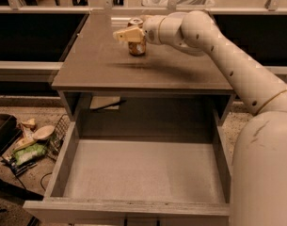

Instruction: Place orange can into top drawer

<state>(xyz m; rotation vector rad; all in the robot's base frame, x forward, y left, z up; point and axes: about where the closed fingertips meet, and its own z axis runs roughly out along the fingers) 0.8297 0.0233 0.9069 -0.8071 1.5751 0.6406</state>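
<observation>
We see 1 cylindrical, silver-topped orange can (137, 47) upright at the far side of the smooth tabletop (110, 67). The cream gripper (126, 34) overlaps its middle, and we cannot tell its grip. The matte top drawer (143, 171) stands open.

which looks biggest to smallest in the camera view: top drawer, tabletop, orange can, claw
1. top drawer, though nearest the camera, so unsure
2. tabletop
3. orange can and the claw against it, over the tabletop's far end: alike
</observation>
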